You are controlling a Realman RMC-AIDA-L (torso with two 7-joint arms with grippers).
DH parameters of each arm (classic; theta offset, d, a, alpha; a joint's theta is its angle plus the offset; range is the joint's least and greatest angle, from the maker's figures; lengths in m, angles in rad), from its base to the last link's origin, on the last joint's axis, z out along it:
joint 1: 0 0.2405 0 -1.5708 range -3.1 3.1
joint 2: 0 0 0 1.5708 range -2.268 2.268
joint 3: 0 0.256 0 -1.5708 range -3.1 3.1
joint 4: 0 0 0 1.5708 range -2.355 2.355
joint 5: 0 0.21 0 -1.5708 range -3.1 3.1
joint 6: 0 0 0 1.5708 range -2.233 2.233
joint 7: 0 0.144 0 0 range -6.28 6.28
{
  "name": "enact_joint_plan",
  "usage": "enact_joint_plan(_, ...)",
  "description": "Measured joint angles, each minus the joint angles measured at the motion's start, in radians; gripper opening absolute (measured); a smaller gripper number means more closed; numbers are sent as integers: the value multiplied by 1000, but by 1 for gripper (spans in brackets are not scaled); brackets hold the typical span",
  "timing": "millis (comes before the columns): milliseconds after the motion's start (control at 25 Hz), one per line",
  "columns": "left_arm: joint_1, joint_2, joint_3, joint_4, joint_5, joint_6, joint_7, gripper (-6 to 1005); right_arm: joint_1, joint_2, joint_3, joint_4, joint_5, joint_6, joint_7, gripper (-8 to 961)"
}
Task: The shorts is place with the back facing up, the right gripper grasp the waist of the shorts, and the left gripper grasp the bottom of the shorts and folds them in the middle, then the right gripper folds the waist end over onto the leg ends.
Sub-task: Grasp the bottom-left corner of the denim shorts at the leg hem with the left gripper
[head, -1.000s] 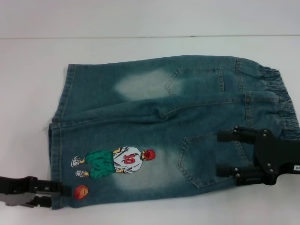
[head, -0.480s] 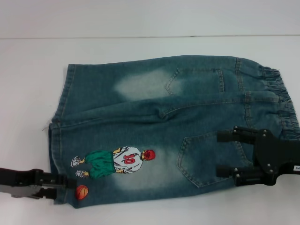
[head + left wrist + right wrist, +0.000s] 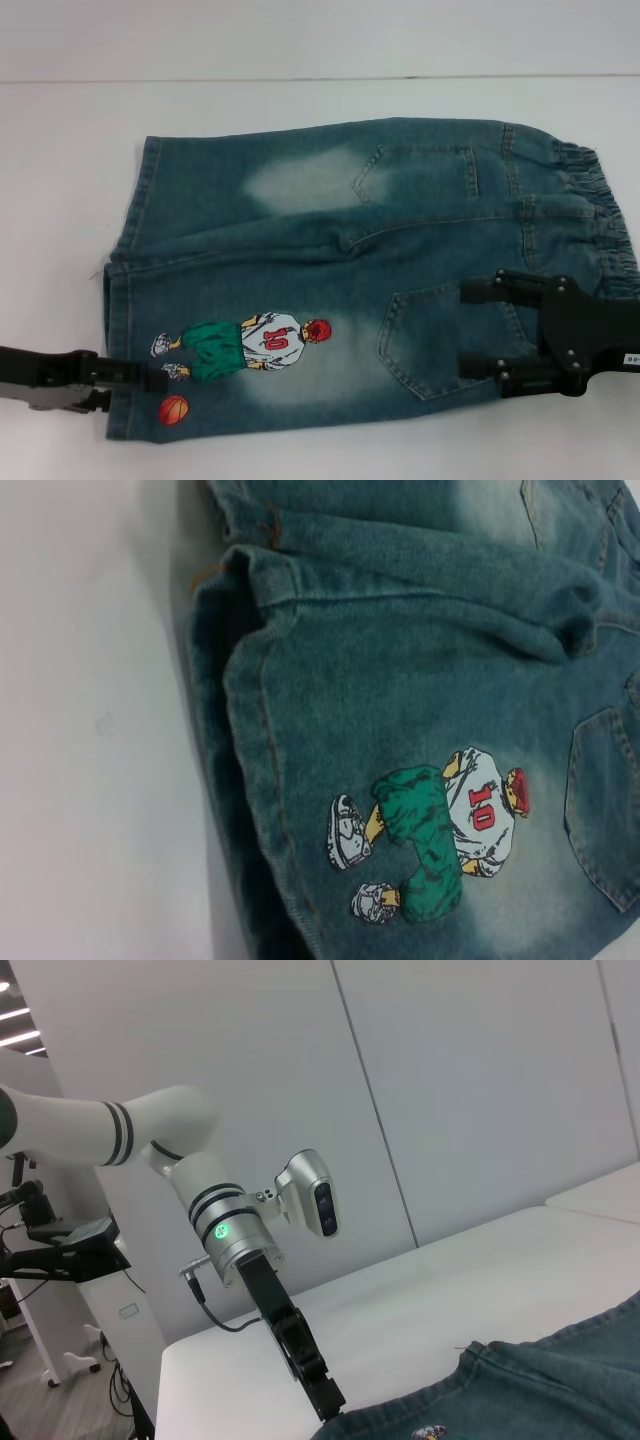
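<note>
Left pincer (image 3: pixel 150 379) has slid in from the worktop's left edge and up along the hem over the last second: it was level with the orange basketball patch (image 3: pixel 174 409), now its tips sit on the bottom of the shorts (image 3: pixel 117 330), touching the denim just beside the player patch (image 3: pixel 245 346) at the shoes. Can't tell from the head view whether its jaws are parted or closed on fabric; the left wrist view shows only hem and patch, no fingers. Right pincer (image 3: pixel 477 328) has barely moved, jaws spread wide, one finger near the pocket's top edge and the other near its lower edge, gripping nothing, just inboard of the waist end (image 3: pixel 590 205). The shorts (image 3: pixel 330 270) lie flat, back up, mid-worktop, legs left, waist right, no fold started. My read: left is settling on its grasp spot; neither grasp is confirmed, so the lengthwise fold can't begin yet.
</note>
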Motion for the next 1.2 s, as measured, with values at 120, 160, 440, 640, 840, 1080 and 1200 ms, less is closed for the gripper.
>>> enact_joint_plan(120,7,0,0,0,2,9,0,903,-1,0,1,0,0,0,-1,901)
enact_joint_plan(160,9,0,0,0,3,11,0,903,-1,0,2,0,0,1,-1,901)
enact_joint_plan(440,27,-1,-2,4,0,34,9,904,-1,1,4,0,0,2,-13,899)
enact_joint_plan(640,27,-6,1,1,5,45,31,864,0,3,4,1,0,2,-14,897)
enact_joint_plan(840,29,-6,-7,5,0,43,53,797,-2,3,4,2,0,2,-14,896)
enact_joint_plan(1080,31,-7,-2,1,4,34,75,672,-2,3,4,2,0,2,-14,894)
enact_joint_plan(1200,32,-10,0,1,4,33,85,609,-2,3,4,2,0,2,-14,894)
